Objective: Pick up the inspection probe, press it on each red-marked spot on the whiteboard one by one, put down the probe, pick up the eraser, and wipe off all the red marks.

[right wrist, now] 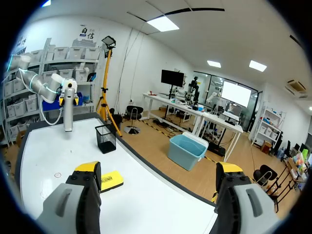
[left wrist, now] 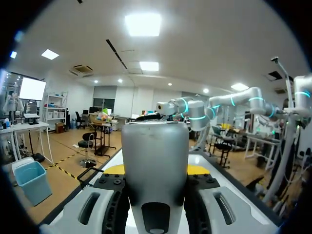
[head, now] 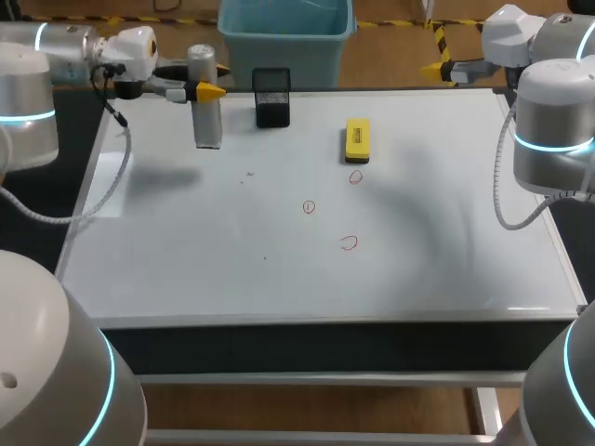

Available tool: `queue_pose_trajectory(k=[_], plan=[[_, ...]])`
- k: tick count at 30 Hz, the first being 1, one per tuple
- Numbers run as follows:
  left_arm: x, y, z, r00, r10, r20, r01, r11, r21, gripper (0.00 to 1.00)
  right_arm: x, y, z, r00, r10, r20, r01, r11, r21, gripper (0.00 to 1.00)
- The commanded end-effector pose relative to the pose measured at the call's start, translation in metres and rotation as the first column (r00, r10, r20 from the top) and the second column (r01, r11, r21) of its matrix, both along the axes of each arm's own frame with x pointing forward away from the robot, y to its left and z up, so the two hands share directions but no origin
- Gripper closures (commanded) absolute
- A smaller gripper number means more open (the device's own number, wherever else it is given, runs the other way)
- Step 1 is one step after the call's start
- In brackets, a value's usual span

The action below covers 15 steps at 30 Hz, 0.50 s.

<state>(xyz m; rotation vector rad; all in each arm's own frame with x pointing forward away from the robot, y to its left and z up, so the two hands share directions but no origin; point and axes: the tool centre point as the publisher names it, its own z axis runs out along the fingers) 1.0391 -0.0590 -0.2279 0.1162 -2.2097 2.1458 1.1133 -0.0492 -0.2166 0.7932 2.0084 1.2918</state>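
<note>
left gripper (head: pixel 205 91) clamped on probe (head: pixel 207 125), upright grey cylinder

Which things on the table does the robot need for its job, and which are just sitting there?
For the job:
- silver probe, held in the left claw
- yellow eraser
- three red marks
- whiteboard

Just sitting there:
- black mesh cup, standing beside the probe
</note>
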Motion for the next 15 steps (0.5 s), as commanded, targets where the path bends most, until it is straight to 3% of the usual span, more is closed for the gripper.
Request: queue_pose_trajectory(k=[1, 8, 15], plan=[[-0.006, 0.008, 0.000, 0.798, 0.600, 0.051, -0.602, 0.798, 0.035, 1.00, 0.000, 0.000, 0.000, 1.000, 0.001, -0.001, -0.001, 1.000, -0.001, 0.00], [-0.001, 0.016, -0.004, 0.784, 0.617, 0.075, -0.618, 0.786, 0.003, 1.00, 0.000, 0.000, 0.000, 1.000, 0.001, -0.001, -0.001, 1.000, -0.001, 0.00], [0.006, 0.012, -0.009, 0.797, 0.602, 0.048, -0.602, 0.798, 0.000, 1.00, 0.000, 0.000, 0.000, 1.000, 0.001, -0.001, -0.001, 1.000, -0.001, 0.00]])
